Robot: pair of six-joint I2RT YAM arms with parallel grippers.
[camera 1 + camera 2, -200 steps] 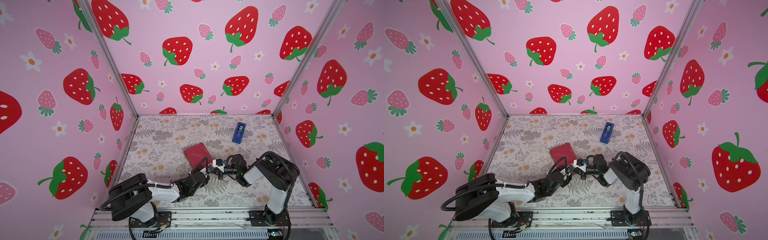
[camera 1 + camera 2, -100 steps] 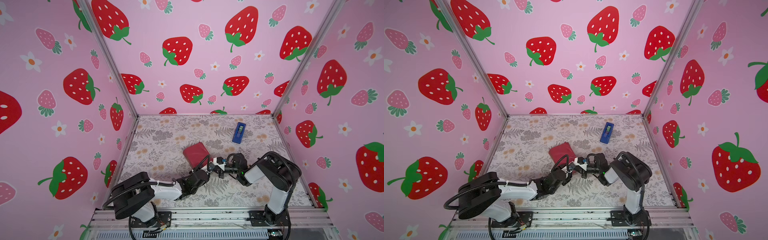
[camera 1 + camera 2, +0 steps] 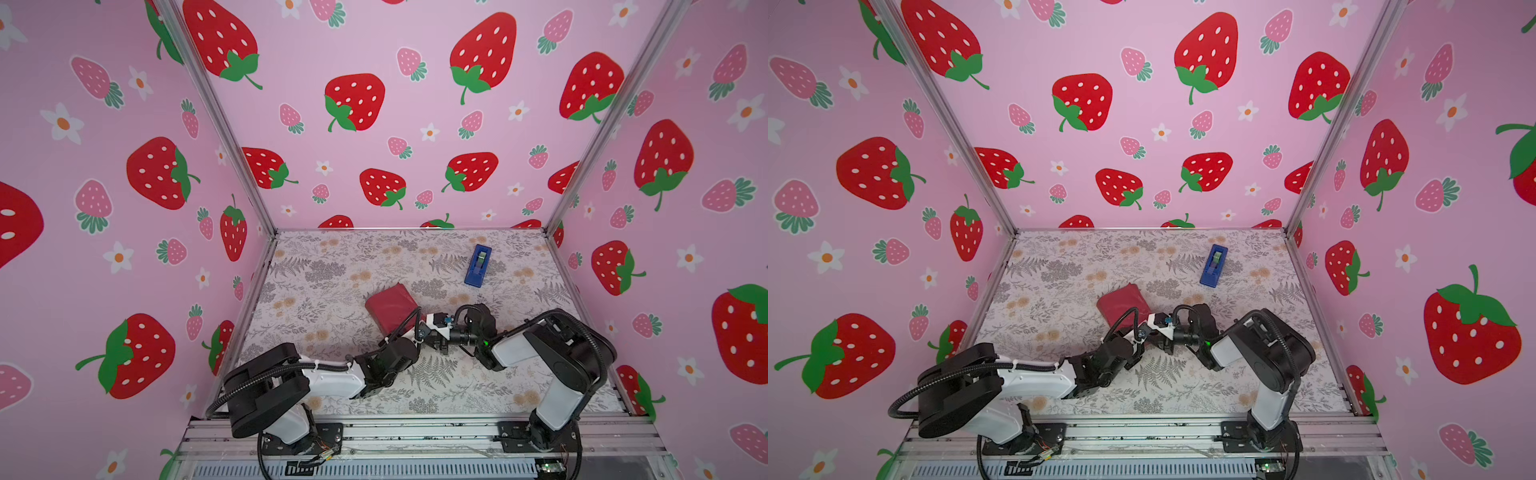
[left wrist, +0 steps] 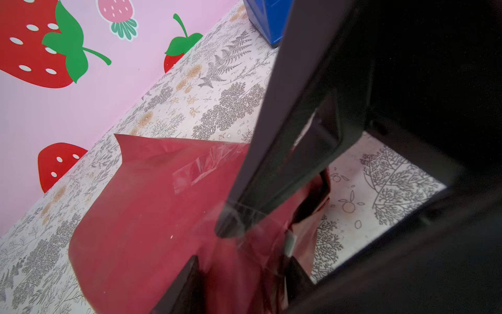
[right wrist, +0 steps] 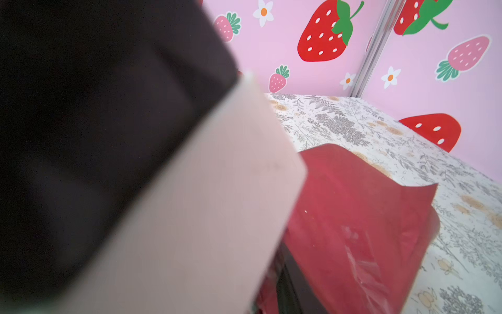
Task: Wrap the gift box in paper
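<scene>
Paper [image 3: 390,307] parcel sits mid-table [image 3: 332,266], the box wrapped inside and out of sight, a clear tape strip [image 4: 201,168] across its top. Left gripper [image 4: 210,255] is at the parcel's near right end, jaws partly apart with crumpled paper between them. Gripped or not, can't tell. Right gripper [image 3: 437,345] hovers just beside it; only one finger [image 5: 217,204] shows up close, so its opening's unclear. Dispenser [image 3: 478,266] lies well apart, far right.
</scene>
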